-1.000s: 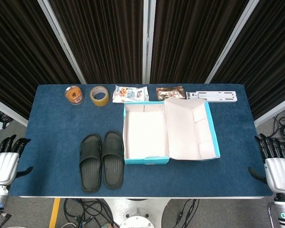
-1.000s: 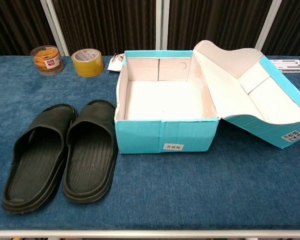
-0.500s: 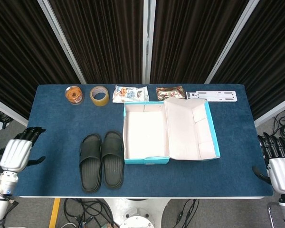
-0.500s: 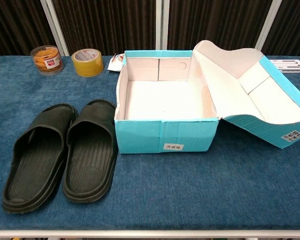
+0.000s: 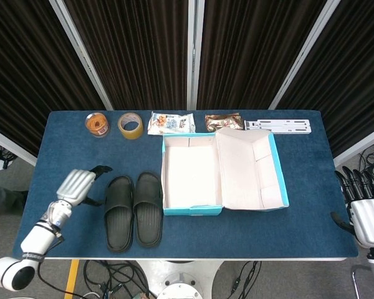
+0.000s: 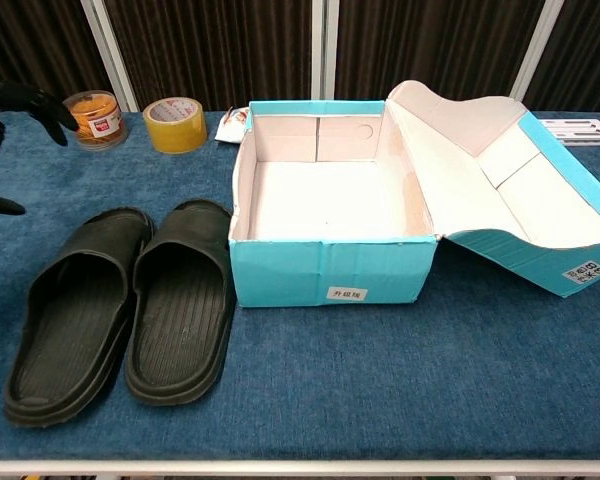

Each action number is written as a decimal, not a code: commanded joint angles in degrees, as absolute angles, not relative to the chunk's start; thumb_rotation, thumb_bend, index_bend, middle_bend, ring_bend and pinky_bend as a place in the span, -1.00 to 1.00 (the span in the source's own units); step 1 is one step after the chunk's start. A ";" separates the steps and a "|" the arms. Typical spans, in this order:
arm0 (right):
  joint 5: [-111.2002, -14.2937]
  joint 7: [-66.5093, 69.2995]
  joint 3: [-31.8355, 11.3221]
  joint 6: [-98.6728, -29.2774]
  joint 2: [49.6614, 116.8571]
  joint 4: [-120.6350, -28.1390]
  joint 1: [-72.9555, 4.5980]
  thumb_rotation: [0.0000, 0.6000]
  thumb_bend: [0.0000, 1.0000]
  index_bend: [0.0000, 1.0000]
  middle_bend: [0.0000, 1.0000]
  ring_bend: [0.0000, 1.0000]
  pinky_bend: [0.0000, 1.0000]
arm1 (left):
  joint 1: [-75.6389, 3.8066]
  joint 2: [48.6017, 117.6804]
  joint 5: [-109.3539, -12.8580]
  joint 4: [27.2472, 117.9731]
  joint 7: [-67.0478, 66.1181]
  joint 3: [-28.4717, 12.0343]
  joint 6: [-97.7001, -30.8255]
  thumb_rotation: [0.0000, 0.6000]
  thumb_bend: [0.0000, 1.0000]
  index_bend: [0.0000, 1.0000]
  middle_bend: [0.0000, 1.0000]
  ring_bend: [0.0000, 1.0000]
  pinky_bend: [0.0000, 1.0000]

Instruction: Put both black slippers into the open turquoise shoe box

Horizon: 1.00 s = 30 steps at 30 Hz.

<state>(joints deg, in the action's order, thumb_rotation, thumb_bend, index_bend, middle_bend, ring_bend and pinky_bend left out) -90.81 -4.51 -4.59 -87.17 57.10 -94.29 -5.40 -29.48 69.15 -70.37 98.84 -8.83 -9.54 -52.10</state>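
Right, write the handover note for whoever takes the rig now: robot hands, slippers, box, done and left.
Left robot hand: open, holding nothing, over the table just left of the slippers. Right robot hand: open, empty, off the table's right edge.
Two black rubber slippers lie side by side, soles down, left of the open turquoise cardboard shoe box, which holds nothing.
Done: nothing. Left: both slippers into the box.

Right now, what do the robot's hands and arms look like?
The left hand has a silvery-white ribbed back and black fingers, on a slim white and grey jointed arm. The right hand looks the same: a pale silver back with black fingers. Cables and small markings show on them.
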 commanded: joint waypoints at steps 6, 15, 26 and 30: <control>-90.85 -3.17 -4.42 -86.80 56.92 -93.98 -5.66 1.00 -0.85 -1.00 -0.95 -1.00 -0.87 | -38.48 75.18 -54.52 102.01 -18.63 -10.72 -46.47 1.00 -1.00 -0.66 -0.68 0.41 0.87; -91.25 -1.33 -4.08 -86.90 56.98 -92.87 -5.71 1.00 -0.83 -1.00 -0.95 -1.00 -0.86 | -46.84 76.54 -36.48 104.14 -24.25 -9.57 -44.70 1.00 -1.00 -0.72 -0.76 0.48 0.88; -91.37 -0.08 -3.58 -87.27 56.67 -92.17 -5.30 1.00 -0.83 -1.00 -0.94 -1.00 -0.86 | -54.33 81.75 -22.48 101.51 -30.03 -7.61 -50.19 1.00 -1.00 -0.74 -0.78 0.48 0.89; -91.37 0.39 -3.43 -87.42 56.55 -91.95 -5.13 1.00 -0.83 -1.00 -0.94 -1.00 -0.86 | -56.31 82.89 -19.25 100.16 -31.05 -7.31 -50.46 1.00 -1.00 -0.74 -0.80 0.48 0.89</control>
<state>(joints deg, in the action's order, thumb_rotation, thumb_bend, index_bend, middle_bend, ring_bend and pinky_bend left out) -91.37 0.39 -3.44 -87.41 56.55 -91.95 -5.15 -55.39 82.21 -20.30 100.85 -30.37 -7.58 -50.08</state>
